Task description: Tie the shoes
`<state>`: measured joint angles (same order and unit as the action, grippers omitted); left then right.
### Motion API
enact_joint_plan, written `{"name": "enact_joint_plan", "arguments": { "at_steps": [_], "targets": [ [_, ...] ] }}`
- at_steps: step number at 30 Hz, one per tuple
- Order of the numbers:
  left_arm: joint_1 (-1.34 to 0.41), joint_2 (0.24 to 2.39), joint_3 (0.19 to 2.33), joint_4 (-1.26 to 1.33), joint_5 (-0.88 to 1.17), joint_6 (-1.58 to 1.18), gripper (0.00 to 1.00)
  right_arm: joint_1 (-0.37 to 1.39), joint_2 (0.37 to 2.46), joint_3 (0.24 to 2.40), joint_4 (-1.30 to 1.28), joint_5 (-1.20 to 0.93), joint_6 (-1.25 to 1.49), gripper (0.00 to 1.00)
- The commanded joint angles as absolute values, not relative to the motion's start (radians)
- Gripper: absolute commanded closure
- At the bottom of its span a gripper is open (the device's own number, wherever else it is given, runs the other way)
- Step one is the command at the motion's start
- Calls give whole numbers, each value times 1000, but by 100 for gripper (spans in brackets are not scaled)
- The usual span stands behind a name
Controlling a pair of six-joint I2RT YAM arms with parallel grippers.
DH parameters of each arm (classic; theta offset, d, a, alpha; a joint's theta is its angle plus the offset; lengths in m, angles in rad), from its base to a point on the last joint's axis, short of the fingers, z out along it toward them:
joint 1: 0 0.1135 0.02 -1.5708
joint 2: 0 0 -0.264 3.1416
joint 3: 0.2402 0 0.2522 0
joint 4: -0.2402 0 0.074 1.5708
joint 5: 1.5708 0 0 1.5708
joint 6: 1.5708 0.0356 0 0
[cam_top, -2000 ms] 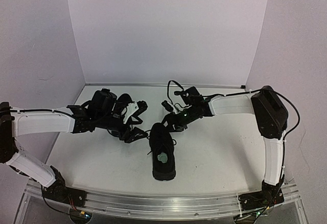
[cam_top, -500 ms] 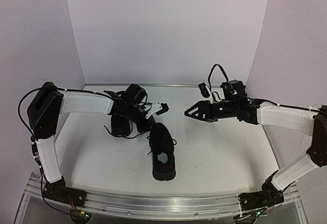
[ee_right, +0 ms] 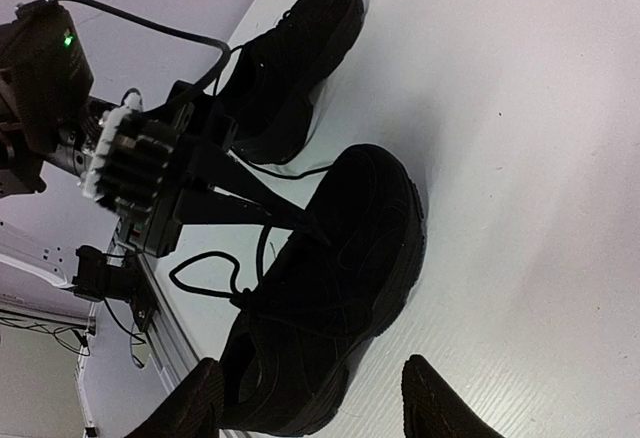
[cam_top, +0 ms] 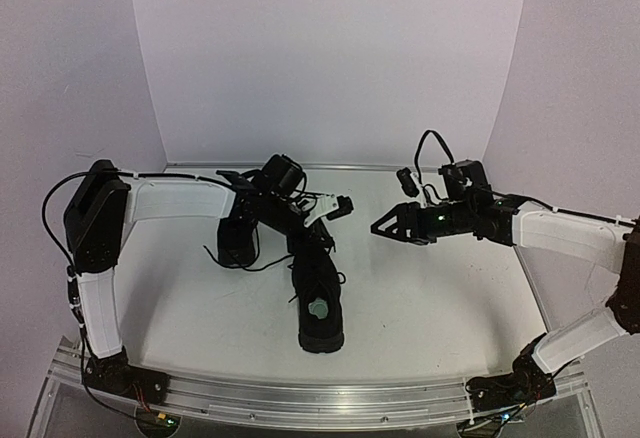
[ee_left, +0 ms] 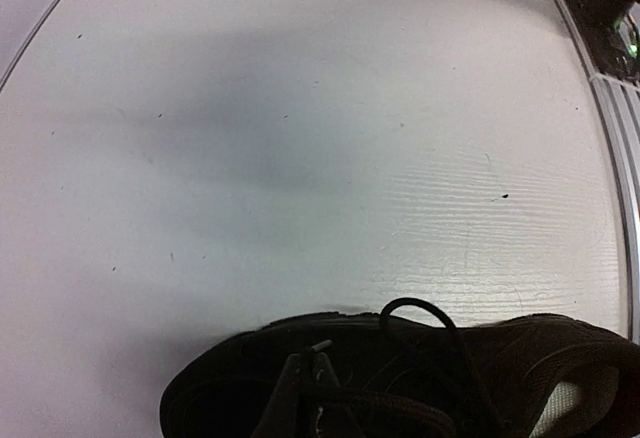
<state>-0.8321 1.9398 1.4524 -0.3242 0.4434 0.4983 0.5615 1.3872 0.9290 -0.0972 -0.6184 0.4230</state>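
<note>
My left gripper [ee_right: 298, 220] was shut at the laces [ee_left: 430, 313] of the near shoe [cam_top: 322, 330], my right gripper [cam_top: 383, 228] half open; pulling slowly seemed wisest.

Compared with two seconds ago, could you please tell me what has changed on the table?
The left gripper swung from the far black low-top sneaker to the near black sneaker with the pale patch inside and shut at its laces. The right gripper, open, drew back rightward from that sneaker. Both sneakers stayed where they were.
</note>
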Motion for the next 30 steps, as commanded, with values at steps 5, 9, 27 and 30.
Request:
{"name": "enact_joint_plan", "arguments": {
  "at_steps": [5,9,27,30],
  "targets": [
    [-885,1970,1564,-375,341,574,62,557,1361,926,-119,-603,400,42],
    [-889,1919,1565,-378,215,570,46,557,1365,922,-124,-599,394,42],
    [-843,1455,1109,-251,146,230,41,557,1629,931,-62,-733,387,52],
    [-843,1349,953,-217,239,184,43,559,1716,960,-31,-789,405,56]
  ]
}}
